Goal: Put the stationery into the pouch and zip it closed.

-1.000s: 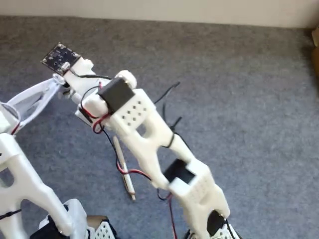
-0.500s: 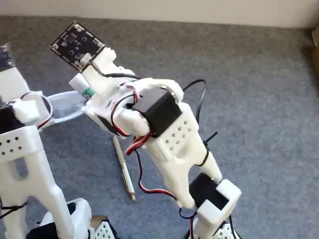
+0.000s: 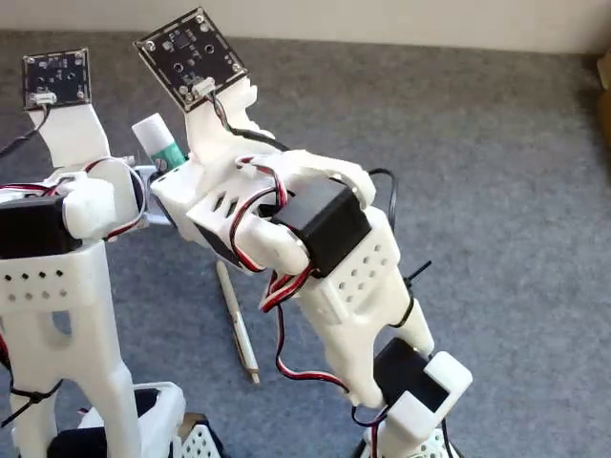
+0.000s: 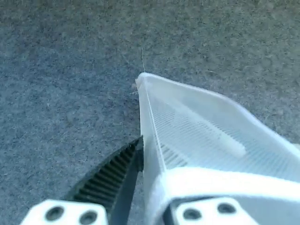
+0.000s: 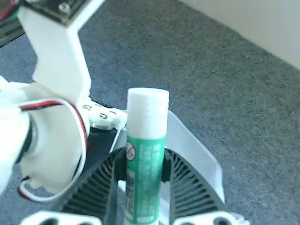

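Right wrist view cuts off the base of the smooth glue stick (image 5: pixel 146 136), clamped in the right claw (image 5: pixel 142 159) near the translucent mesh pouch (image 4: pixel 201 136), whose rim the left claw (image 4: pixel 149 161) pinches, one finger hidden.

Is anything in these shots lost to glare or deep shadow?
High view: soft, even light on the carpet, no hard shadows. Left wrist view: the white mesh pouch is the brightest thing, its weave readable. Right wrist view: the glue stick has a white cap that nearly washes out; the right gripper holding it has dark ribbed pads.
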